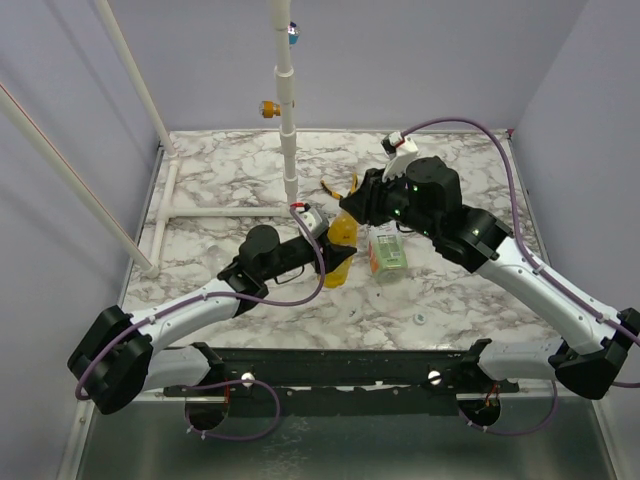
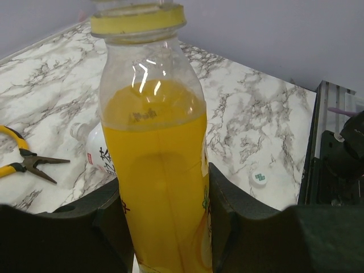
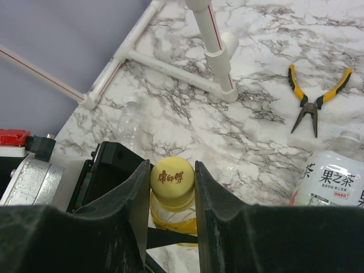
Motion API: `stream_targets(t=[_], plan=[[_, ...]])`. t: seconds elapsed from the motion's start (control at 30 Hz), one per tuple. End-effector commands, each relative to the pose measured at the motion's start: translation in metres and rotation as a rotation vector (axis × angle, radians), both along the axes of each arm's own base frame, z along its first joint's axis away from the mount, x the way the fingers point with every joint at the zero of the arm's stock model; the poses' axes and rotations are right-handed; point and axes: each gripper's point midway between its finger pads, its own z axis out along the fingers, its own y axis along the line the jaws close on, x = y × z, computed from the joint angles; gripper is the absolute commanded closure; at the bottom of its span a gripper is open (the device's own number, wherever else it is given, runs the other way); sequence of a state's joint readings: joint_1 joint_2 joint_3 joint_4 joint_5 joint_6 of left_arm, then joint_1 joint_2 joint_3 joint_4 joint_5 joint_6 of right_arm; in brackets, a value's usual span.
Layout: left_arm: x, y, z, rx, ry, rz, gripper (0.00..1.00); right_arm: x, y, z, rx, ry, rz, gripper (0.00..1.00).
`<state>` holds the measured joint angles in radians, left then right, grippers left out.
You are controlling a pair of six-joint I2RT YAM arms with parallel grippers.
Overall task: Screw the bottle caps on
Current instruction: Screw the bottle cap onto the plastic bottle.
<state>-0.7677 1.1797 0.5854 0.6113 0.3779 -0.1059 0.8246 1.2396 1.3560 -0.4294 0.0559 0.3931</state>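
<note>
While the yellow cap (image 3: 172,181) sits on the neck of the yellow bottle (image 2: 159,170), the right fingers (image 3: 134,199) clamp it from both sides and the left fingers (image 2: 227,216) grip the upright bottle body. Step in hand: threading this cap. The next move likely calls for rotating the cap against the braced body. The clear bottle (image 3: 333,182) lies on the tabletop (image 1: 460,300) nearby.

Yellow bottle (image 2: 162,187), yellow cap (image 3: 172,181), white cap (image 2: 259,178); grey-veined white marble table (image 1: 240,170); yellow-handled pliers (image 3: 309,106).
</note>
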Motion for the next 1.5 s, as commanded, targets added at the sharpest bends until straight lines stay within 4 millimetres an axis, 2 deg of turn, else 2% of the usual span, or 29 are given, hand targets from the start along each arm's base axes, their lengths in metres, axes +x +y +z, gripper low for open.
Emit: stream_targets(t=[0.0, 0.3, 0.63, 0.93, 1.23, 1.47], plan=[[0.005, -0.004, 0.039, -0.084, -0.039, 0.018, 1.00, -0.001, 0.015, -0.010, 0.033, 0.038, 0.023, 0.81], [0.015, -0.006, 0.043, -0.109, -0.010, 0.057, 1.00, 0.009, 0.016, -0.022, 0.000, 0.035, -0.012, 0.82], [0.025, -0.010, 0.053, -0.146, 0.030, 0.082, 1.00, 0.009, 0.016, -0.029, -0.022, 0.012, -0.036, 0.83], [0.029, -0.011, 0.061, -0.171, 0.045, 0.087, 1.00, 0.008, 0.020, -0.020, 0.000, -0.023, -0.032, 0.83], [0.030, -0.011, 0.072, -0.189, 0.030, 0.091, 1.00, 0.007, 0.025, -0.026, -0.026, -0.012, -0.040, 0.83], [0.042, -0.008, 0.070, -0.172, 0.017, 0.151, 1.00, 0.005, 0.026, -0.029, -0.043, -0.012, -0.067, 0.83]])
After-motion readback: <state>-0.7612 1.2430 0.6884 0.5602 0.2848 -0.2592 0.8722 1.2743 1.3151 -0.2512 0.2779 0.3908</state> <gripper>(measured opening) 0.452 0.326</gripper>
